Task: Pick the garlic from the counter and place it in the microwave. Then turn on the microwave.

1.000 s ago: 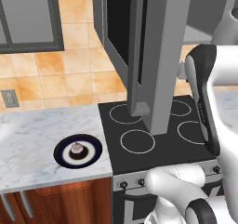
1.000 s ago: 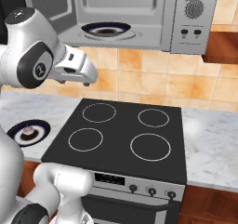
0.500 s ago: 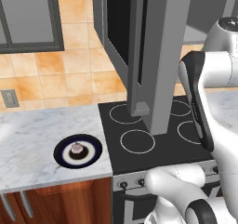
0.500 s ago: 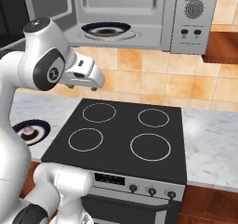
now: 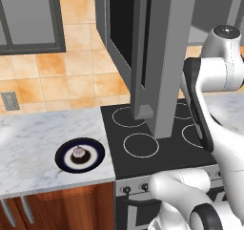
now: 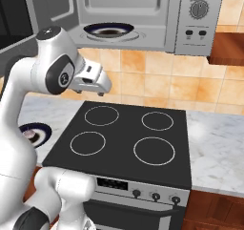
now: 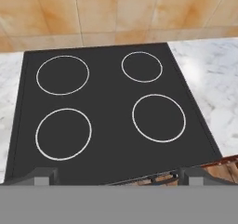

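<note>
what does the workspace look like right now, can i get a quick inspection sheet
surface: marble counter on both sides of a black stovetop with four rings, nothing on the rings
job's things: garlic sits on a dark blue plate on the counter left of the stovetop; microwave above the stovetop, door swung open
clutter: a second dark plate inside the microwave
gripper: gripper open, empty, high over the stovetop and looking down on it, well away from the garlic
cables: nothing seen
surroundings: orange tiled wall, wall socket, wooden cabinet fronts, oven knobs, glass-fronted wall cabinet
</note>
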You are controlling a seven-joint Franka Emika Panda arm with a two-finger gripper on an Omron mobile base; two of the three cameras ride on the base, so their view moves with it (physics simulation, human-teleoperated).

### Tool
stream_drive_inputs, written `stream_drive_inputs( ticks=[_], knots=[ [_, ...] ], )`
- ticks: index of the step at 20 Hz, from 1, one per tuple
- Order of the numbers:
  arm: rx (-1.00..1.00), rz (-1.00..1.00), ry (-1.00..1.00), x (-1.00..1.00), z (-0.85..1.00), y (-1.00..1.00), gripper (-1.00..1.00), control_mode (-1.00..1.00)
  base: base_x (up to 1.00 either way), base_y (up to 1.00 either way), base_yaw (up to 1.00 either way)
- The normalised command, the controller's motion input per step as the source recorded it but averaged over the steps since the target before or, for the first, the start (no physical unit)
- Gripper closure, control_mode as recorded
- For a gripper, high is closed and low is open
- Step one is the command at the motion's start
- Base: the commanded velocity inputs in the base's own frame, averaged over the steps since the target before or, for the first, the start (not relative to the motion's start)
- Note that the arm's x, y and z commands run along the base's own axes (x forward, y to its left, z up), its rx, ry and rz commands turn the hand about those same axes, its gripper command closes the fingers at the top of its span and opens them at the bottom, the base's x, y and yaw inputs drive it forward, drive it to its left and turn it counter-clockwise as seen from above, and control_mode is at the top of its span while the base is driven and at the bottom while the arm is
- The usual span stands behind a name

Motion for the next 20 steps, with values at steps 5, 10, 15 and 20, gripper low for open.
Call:
stream_drive_inputs(
  ticks=[5,10,15,20],
  knots=[
    [0.0,-0.02,0.02,0.18,-0.05,0.0,-1.0,-1.0,0.0,0.0,0.0],
    [0.0,0.0,0.0,0.16,-0.11,0.0,-1.0,-1.0,0.0,0.0,0.0],
    [0.0,0.0,0.0,0.16,-0.21,0.0,-1.0,-1.0,0.0,0.0,0.0],
    [-0.02,-0.01,0.02,0.13,-0.27,0.0,-1.0,-1.0,0.0,0.0,0.0]
  ],
)
